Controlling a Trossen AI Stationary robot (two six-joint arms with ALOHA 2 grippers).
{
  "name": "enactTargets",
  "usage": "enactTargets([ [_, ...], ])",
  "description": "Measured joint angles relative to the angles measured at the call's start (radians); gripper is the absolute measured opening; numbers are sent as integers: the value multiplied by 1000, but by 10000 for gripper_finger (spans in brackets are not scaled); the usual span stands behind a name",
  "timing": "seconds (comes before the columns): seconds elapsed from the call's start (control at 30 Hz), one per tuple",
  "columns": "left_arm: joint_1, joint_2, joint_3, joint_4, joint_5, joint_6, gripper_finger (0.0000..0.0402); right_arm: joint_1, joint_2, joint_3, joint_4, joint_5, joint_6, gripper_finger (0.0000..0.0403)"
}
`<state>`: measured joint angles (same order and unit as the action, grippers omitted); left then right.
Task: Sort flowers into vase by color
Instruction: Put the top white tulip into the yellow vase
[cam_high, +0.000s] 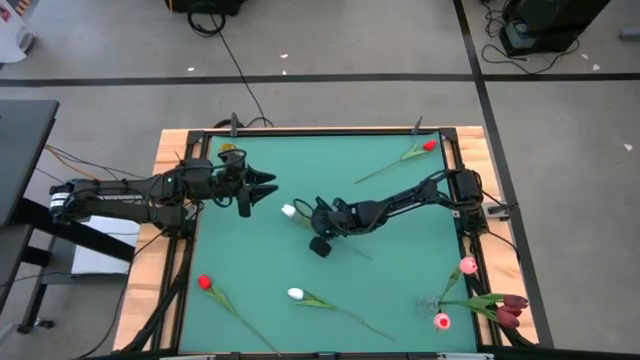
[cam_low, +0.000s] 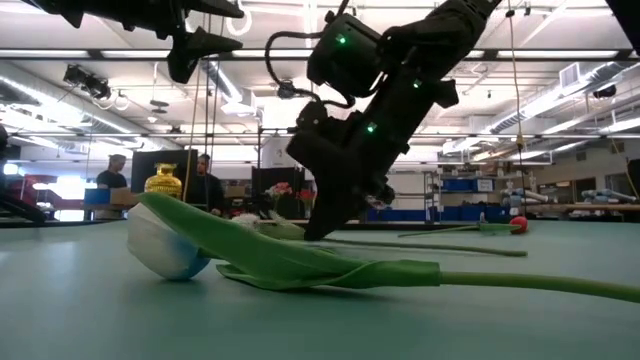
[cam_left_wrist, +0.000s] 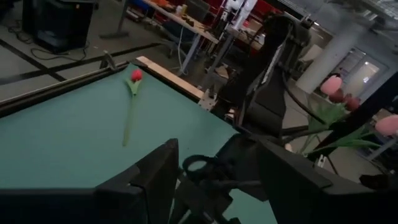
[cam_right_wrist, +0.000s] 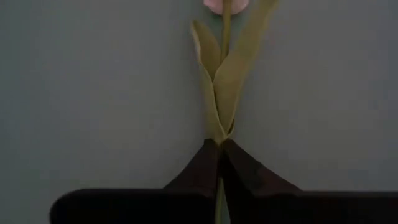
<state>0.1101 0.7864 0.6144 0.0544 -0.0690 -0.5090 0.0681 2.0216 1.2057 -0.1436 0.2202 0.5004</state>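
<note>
A white tulip (cam_high: 288, 210) lies on the green table near its middle, head toward the left. My right gripper (cam_high: 312, 216) reaches in from the right and is shut on its stem; in the right wrist view the leaves (cam_right_wrist: 224, 74) fan out just past the gripper (cam_right_wrist: 219, 149). My left gripper (cam_high: 262, 189) hangs open above the table, left of that tulip's head and touching nothing. A yellow vase (cam_high: 232, 153) stands at the far left. Another white tulip (cam_low: 165, 250) lies on its side near the front edge. My right gripper pinches the white tulip's stem just below the base of its leaves (cam_right_wrist: 219, 133) between its two fingertips. The fingers slant down from the table's right side, and the stem runs on away from them. The tulip lies flat on the table (cam_low: 420, 243).
A red tulip (cam_high: 430, 146) lies at the far right and another red one (cam_high: 205, 283) at the front left. Pink tulips (cam_high: 468, 265) and maroon ones (cam_high: 512, 305) cluster at the front right corner. A wooden frame (cam_high: 170, 150) edges the table. People (cam_low: 205, 185) stand beyond it.
</note>
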Motion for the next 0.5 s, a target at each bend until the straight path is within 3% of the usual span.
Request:
enactTargets([
  [0.17,0,-2,0,-3,-12,-18,219,-11,-40,8,108,107,72,7],
  [0.5,0,-162,50,-237,6,-24,219,-74,-100,9,461,122,39,5],
])
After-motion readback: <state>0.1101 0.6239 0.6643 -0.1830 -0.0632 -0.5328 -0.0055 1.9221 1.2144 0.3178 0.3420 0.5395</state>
